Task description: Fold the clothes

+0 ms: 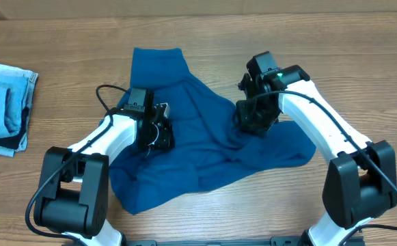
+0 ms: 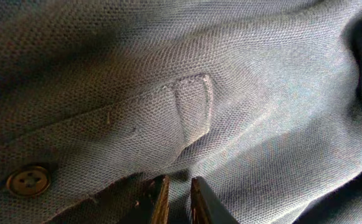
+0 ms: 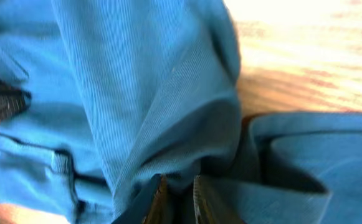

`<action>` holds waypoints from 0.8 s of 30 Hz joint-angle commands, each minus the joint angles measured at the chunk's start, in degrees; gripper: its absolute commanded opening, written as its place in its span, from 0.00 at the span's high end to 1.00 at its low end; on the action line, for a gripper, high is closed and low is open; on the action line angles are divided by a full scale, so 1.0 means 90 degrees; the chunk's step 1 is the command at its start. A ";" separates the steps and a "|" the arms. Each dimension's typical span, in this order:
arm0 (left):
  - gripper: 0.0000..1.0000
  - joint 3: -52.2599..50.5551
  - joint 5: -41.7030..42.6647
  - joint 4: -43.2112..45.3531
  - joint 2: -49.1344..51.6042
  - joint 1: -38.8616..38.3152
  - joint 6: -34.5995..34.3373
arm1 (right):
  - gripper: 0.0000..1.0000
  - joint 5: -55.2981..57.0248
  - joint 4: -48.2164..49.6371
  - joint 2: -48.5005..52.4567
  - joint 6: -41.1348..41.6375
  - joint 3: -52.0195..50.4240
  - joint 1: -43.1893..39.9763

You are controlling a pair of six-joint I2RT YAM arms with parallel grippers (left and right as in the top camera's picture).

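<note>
Teal shirt (image 1: 198,137) lies crumpled mid-worktop (image 1: 362,55), its narrow end pointing at the far edge. Only the left wrist view shows its button (image 2: 28,182). Only overhead shows the denim stack (image 1: 3,106) at the left edge, well apart. Left hand (image 2: 179,194) and right hand (image 3: 179,194) are each part open over shirt cloth. Open wood lies along the far and right edges.

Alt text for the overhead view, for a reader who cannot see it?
A rumpled teal-blue shirt lies on a wooden table, with the left gripper down on its fabric and the right gripper raised above it. A pale blue denim stack sits at the far left.
</note>
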 commanded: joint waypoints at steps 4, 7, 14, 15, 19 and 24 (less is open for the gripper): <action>0.83 0.0151 -0.0022 -0.0007 0.0019 -0.0005 0.0080 | 0.58 -0.0352 0.1236 0.0049 -0.0029 -0.0019 -0.0780; 0.83 0.0151 -0.0027 -0.0005 0.0019 -0.0005 0.0085 | 0.44 -0.0882 0.1671 0.0240 -0.0121 -0.0019 -0.0942; 0.82 0.0151 -0.0039 0.0070 0.0019 -0.0005 0.0131 | 0.21 -0.0843 0.2047 0.1365 -0.0767 -0.0019 -0.0746; 0.82 0.0151 -0.0039 0.0083 0.0019 -0.0005 0.0131 | 0.21 -0.0867 0.2093 0.1532 -0.0770 -0.0019 -0.0748; 0.82 0.0151 -0.0019 0.0087 0.0019 -0.0005 0.0129 | 0.29 -0.1234 0.2144 0.1914 -0.1171 -0.0019 -0.0729; 0.82 0.0151 -0.0019 0.0090 0.0019 -0.0005 0.0129 | 0.79 -0.1270 0.2149 0.1926 -0.1163 0.0039 -0.0765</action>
